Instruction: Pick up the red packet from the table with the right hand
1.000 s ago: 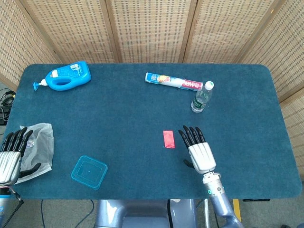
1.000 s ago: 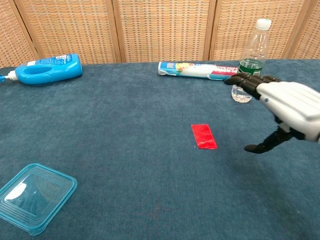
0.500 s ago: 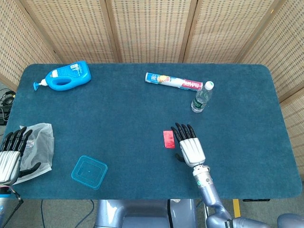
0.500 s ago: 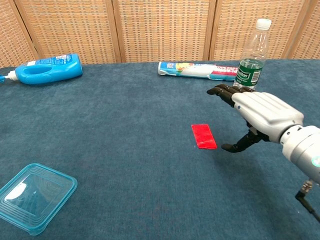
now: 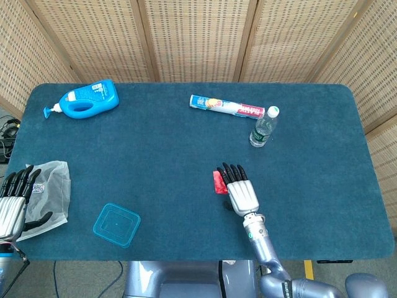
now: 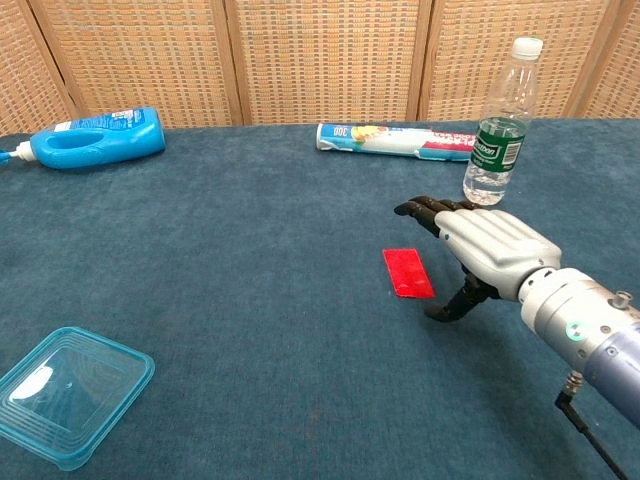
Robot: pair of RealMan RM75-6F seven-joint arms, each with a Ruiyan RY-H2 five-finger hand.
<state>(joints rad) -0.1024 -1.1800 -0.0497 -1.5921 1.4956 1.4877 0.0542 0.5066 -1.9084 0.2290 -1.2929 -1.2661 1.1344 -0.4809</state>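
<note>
The red packet (image 6: 408, 272) lies flat on the blue table (image 6: 250, 230); in the head view most of it shows beside my right hand. My right hand (image 6: 478, 246) (image 5: 238, 189) hovers just right of the packet and partly over it, palm down, fingers stretched forward and apart, thumb hanging below; it holds nothing. My left hand (image 5: 13, 206) hovers at the table's left front corner, fingers apart and empty, next to a clear plastic bag (image 5: 54, 186).
A clear water bottle (image 6: 496, 140) stands behind my right hand. A long printed tube package (image 6: 395, 140) lies beyond it. A blue detergent bottle (image 6: 85, 138) lies at the far left. A blue plastic lid (image 6: 68, 394) sits near the front left.
My right hand has moved left toward the red packet and a little lower, now overlapping its right edge in the head view. The packet and left hand have stayed put.
</note>
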